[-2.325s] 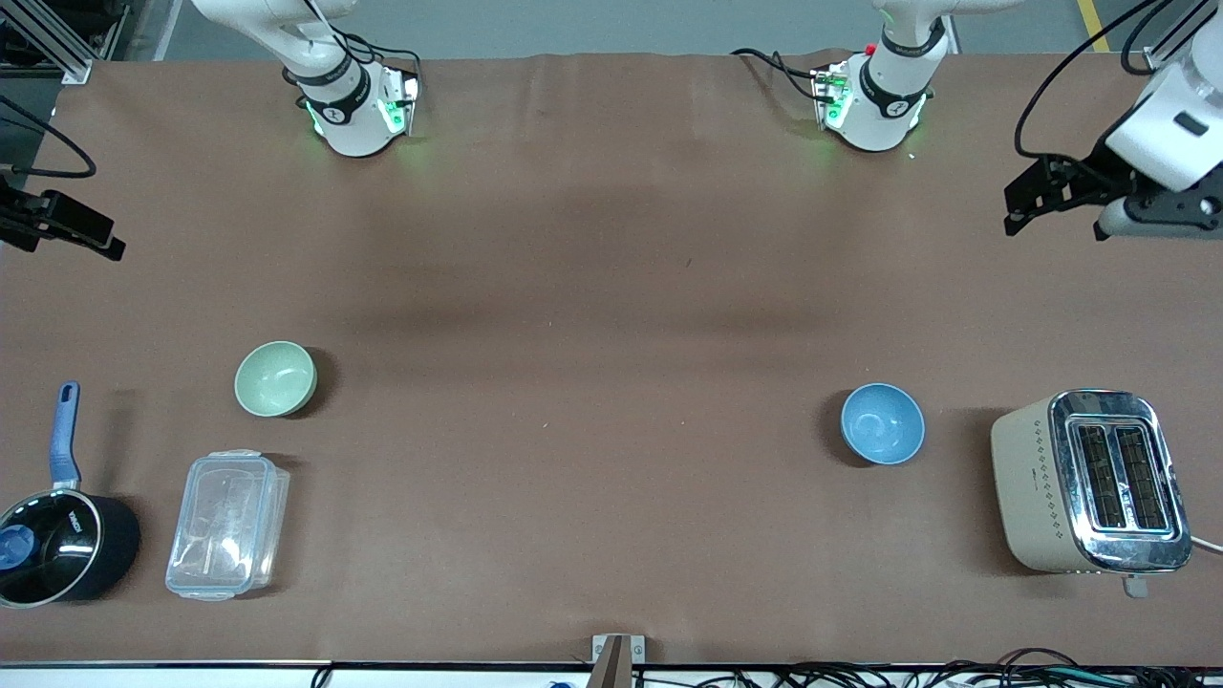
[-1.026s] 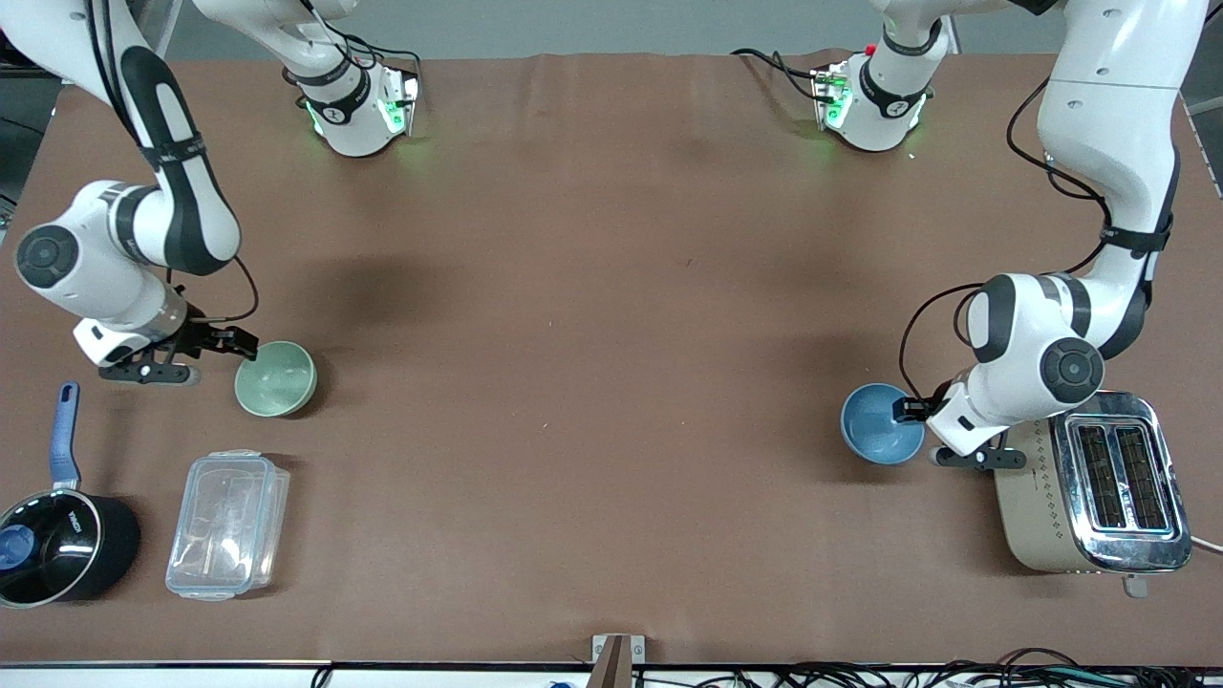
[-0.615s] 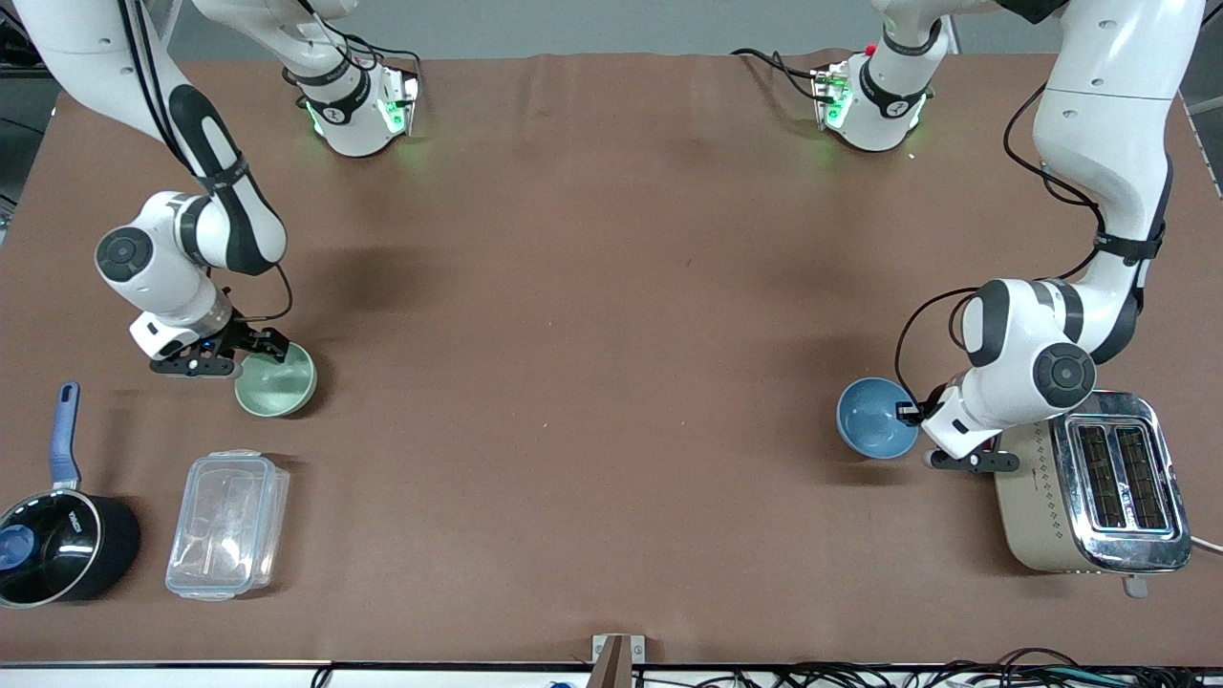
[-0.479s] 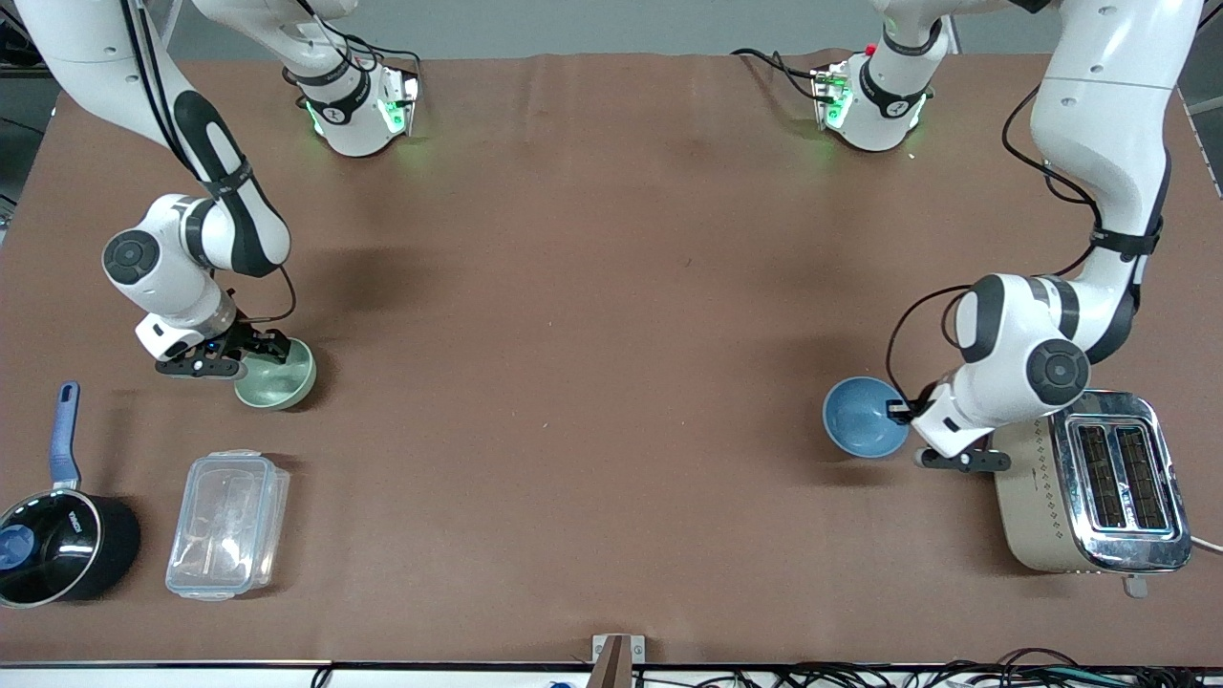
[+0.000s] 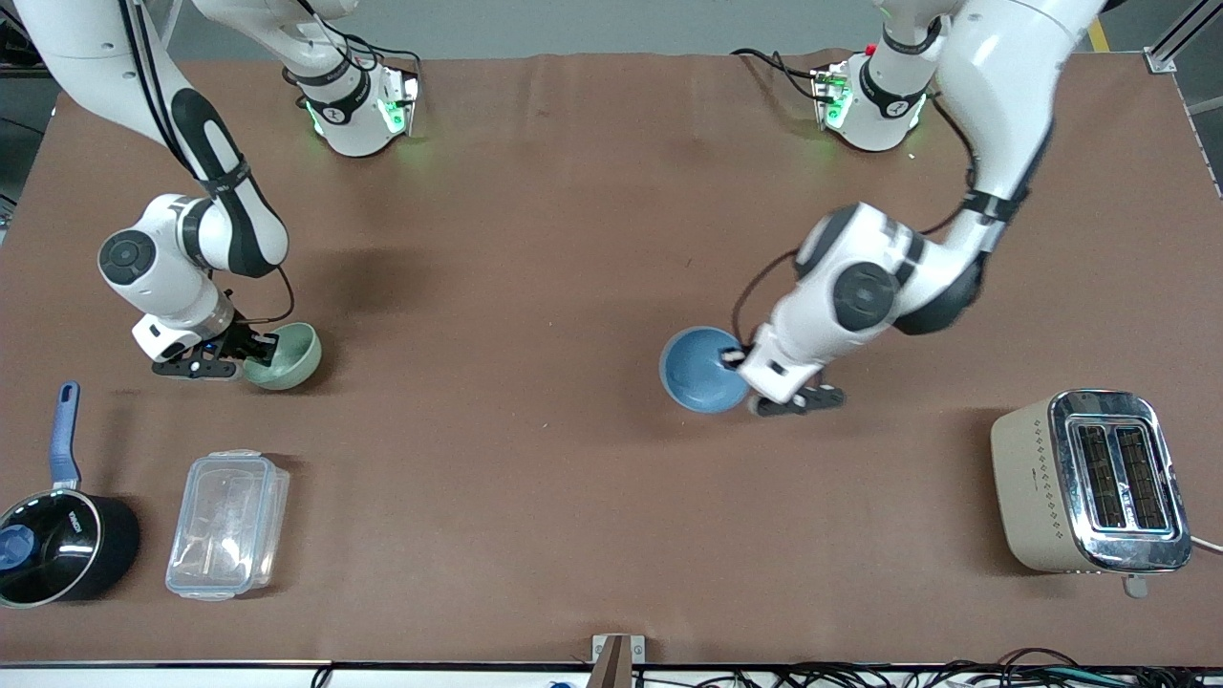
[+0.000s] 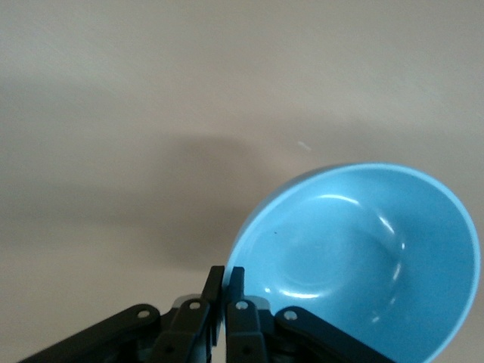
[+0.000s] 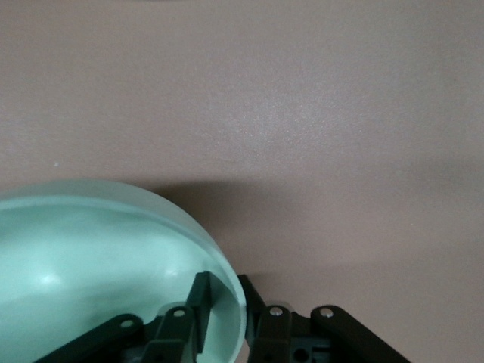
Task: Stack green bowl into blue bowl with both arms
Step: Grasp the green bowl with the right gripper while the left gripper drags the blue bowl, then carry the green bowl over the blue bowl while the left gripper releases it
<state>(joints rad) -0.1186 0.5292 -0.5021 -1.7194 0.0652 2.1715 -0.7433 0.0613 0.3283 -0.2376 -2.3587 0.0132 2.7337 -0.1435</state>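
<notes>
Green bowl is tilted, rim between the closing fingers of the right gripper, near the right arm's end of the table; its shadow lies on the brown cloth beside it, can't tell if it's fully off the surface. In the right wrist view the green bowl wall sits between the two black fingers, one inside & one outside, not yet clamped on the rim. Blue bowl is held up over the mid table, somewhat toward the left arm's end, tilted w/ its opening facing the front camera; left gripper pinches its rim. Left wrist view: blue bowl rim is caught between fingers that are nearly together, clamped on the thin wall. The 2 bowls are well apart. Rest of table: black saucepan w/ blue handle at the right arm's end, nearer the front camera than the green bowl; clear plastic container just beside the pan. Beige toaster stands toward the left arm's end, nearer the front camera than the blue bowl.
</notes>
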